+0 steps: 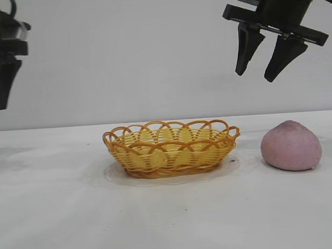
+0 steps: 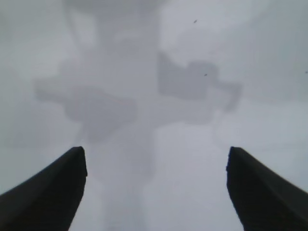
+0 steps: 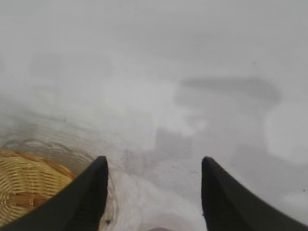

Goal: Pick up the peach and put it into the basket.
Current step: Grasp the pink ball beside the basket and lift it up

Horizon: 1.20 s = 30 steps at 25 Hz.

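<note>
- While my right claw point(image 1: 257, 74) hangs apart and empty above it, the peach point(image 1: 291, 145) sits near the desk's point(image 1: 59, 221) right edge.
- The basket point(image 1: 172, 148) rests mid-desk, beside the peach.
- My left claw point(image 2: 156, 192) hovers apart, empty, over the left edge.

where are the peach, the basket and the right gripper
peach point(image 1: 291, 146), exterior view, middle of its pink side
basket point(image 1: 172, 155), exterior view, front woven wall
right gripper point(image 1: 259, 71), exterior view, midway between its fingertips
</note>
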Each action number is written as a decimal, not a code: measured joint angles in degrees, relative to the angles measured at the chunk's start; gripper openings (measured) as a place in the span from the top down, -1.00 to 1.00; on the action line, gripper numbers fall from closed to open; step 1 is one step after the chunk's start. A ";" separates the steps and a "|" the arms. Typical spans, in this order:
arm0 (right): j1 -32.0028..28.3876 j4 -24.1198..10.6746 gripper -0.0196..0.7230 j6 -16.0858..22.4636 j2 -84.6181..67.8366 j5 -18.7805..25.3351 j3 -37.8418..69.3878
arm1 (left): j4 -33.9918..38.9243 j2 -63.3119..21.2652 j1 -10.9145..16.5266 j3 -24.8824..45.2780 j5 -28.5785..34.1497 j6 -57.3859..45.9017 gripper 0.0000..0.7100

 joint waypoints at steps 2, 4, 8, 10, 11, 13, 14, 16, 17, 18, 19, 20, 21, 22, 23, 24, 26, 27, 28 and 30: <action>0.00 0.00 -0.02 0.00 0.00 0.00 0.00 | 0.00 0.00 0.67 0.00 0.02 0.00 -0.49; 0.00 0.00 -0.02 0.00 0.00 0.00 0.00 | 0.05 -0.76 0.78 1.32 -0.09 0.00 -0.49; 0.00 -0.04 -0.02 0.00 0.00 0.00 0.00 | 0.05 -4.11 0.78 6.50 -0.09 0.00 -0.49; 0.00 -0.56 -0.02 0.00 0.00 0.00 0.00 | 0.05 -7.47 0.78 11.74 -0.09 0.00 -0.49; 0.00 -0.65 -0.02 0.00 0.00 0.00 0.00 | 0.05 -9.65 0.78 14.62 -0.22 0.00 -0.49; 0.00 -0.82 -0.02 -0.44 0.00 0.00 0.00 | 0.05 -14.22 0.78 20.04 -1.42 -0.72 -0.49; 0.00 -0.92 -0.02 -0.70 0.00 0.00 0.00 | -0.06 -17.00 0.78 22.94 -2.35 -0.89 -0.49; 0.00 -0.92 -0.02 -0.93 0.00 0.00 0.00 | -0.17 -22.52 0.78 28.01 -4.14 -1.12 -0.49; 0.00 -0.92 -0.02 -1.07 0.00 0.00 0.00 | -0.17 -25.73 0.78 30.62 -4.94 -1.12 -0.49; 0.00 -0.94 -0.02 -1.07 0.00 0.00 0.00 | -0.29 -28.97 0.78 33.16 -5.31 -1.12 -0.49; 0.00 -0.94 -0.02 -1.07 0.00 0.00 0.00 | -0.42 -32.29 0.78 35.21 -5.57 -1.12 -0.49; 0.00 -0.94 -0.02 -1.21 0.00 0.00 0.00 | -0.85 -35.09 0.78 37.59 -5.94 -1.12 -0.49; 0.00 -0.94 -0.02 -1.21 0.00 0.00 0.00 | -1.22 -38.54 0.78 39.86 -6.21 -1.16 -0.49; 0.00 -1.04 -0.02 -1.21 0.00 0.00 0.00 | -1.78 -42.04 0.78 41.70 -6.51 -1.26 -0.49; 0.00 -1.04 -0.02 -1.21 0.00 0.00 0.00 | -3.13 -48.70 0.78 45.80 -6.62 -1.26 -0.49; 0.00 -1.04 -0.02 -1.21 0.00 0.00 0.00 | -3.58 -52.39 0.78 47.67 -6.62 -1.26 -0.49; 0.00 -1.04 -0.02 -1.34 0.00 0.00 0.00 | -4.84 -59.48 0.78 50.70 -6.62 -1.26 -0.49; 0.00 -1.04 -0.02 -1.34 0.00 0.11 0.00 | -4.99 -63.42 0.78 52.14 -6.62 -1.26 -0.49; 0.00 -1.04 -0.02 -1.34 0.00 0.12 0.00 | -5.29 -67.38 0.78 53.23 -6.62 -1.26 -0.49; 0.00 -1.04 -0.02 -1.34 0.00 0.12 0.00 | -5.55 -74.70 0.78 55.47 -6.37 -1.47 -0.49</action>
